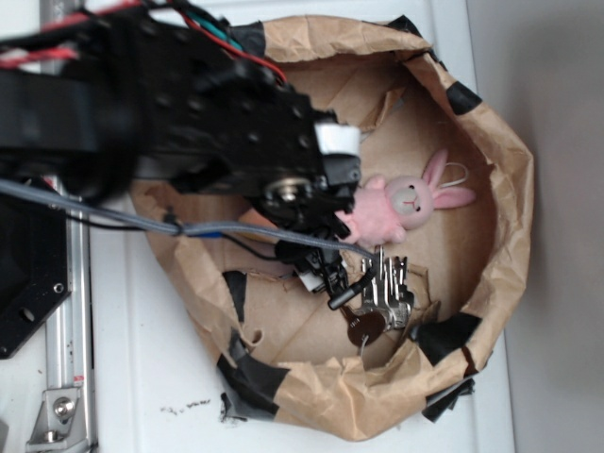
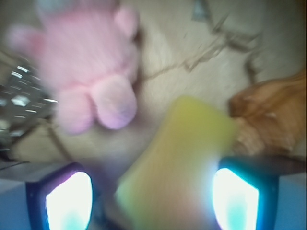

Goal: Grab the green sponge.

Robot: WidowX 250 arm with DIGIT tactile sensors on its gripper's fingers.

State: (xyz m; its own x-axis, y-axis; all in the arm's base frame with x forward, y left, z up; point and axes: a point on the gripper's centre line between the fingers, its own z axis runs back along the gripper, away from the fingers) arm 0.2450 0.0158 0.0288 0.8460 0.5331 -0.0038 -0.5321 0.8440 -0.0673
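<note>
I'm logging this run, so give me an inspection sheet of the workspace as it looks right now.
Surface: brown paper nest taped with black, on a white table.
Job's things: yellow sponge between the jaws; contact unclear, view blurred.
Clutter: pink bunny, metal keys, orange shell.
Grippers: gripper low in the nest, jaws apart.
Cables: grey cable across the arm.
Surroundings: grey wall.

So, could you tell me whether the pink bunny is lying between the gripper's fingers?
No, the yellow sponge sits between the fingers; the pink plush bunny lies beyond, off to the side.
</note>
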